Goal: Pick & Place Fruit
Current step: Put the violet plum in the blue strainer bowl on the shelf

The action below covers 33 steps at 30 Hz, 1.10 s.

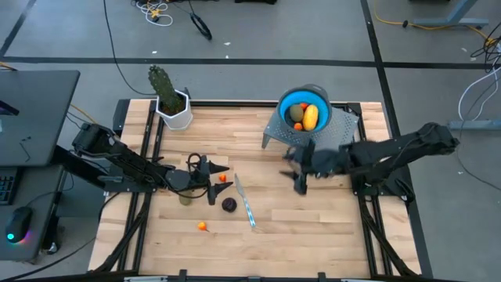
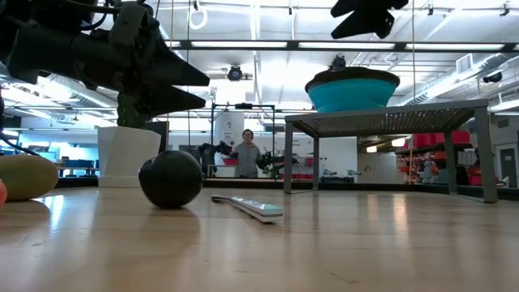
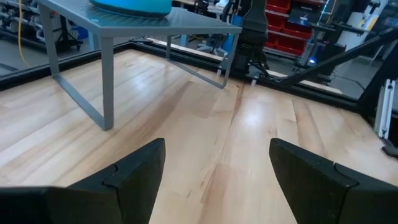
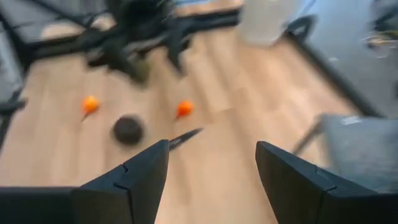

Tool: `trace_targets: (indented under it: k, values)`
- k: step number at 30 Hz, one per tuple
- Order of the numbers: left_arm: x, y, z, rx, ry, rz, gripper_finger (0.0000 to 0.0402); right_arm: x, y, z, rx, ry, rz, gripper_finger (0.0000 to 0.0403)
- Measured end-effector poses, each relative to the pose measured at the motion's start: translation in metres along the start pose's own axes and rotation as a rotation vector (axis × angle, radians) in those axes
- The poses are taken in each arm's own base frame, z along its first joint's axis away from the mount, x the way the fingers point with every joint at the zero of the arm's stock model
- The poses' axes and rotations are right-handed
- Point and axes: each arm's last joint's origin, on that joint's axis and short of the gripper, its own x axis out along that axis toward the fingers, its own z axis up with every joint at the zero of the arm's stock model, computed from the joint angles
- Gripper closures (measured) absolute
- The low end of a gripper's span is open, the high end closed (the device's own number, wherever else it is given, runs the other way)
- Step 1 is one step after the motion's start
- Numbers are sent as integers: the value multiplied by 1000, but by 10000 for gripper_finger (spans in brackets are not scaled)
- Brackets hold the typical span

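A blue bowl [image 1: 305, 100] on a grey perforated stand [image 1: 333, 135] holds a yellow fruit [image 1: 311, 117], an olive-brown one [image 1: 297, 113] and two tiny orange ones [image 1: 304, 106]. On the table lie a dark purple ball [image 1: 228, 205], two tiny orange fruits [image 1: 222, 178] [image 1: 202, 226] and another olive-brown oval [image 1: 185, 198]. My left gripper [image 1: 218, 182] hovers open above the farther orange one, nothing between its fingers. My right gripper [image 1: 297, 169] hangs open and empty in front of the stand, above the table.
A slim knife [image 1: 246, 204] lies just right of the purple ball. A green cactus in a white pot [image 1: 172, 106] stands at the far left. The near half of the wooden table [image 1: 313, 235] is mostly bare. A person stands far behind the table.
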Motion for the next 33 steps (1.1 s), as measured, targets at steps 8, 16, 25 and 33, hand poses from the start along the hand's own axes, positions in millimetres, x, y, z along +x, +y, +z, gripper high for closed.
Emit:
trace_targets:
  k: [8, 16, 25, 33]
  values:
    - [-7, -9, -3, -58, -1, -10, 107, 29, 47, -32, -54, 3, 81, 151]
    - [-17, -22, -8, -98, 5, -46, 107, 69, 79, -50, -176, -40, 102, 151]
    - [-24, -28, -10, -97, -17, -7, 107, 101, 78, -41, -215, -199, 84, 151]
    - [-23, -27, -8, -108, -30, 4, 107, 106, 64, -26, -270, -299, 41, 151]
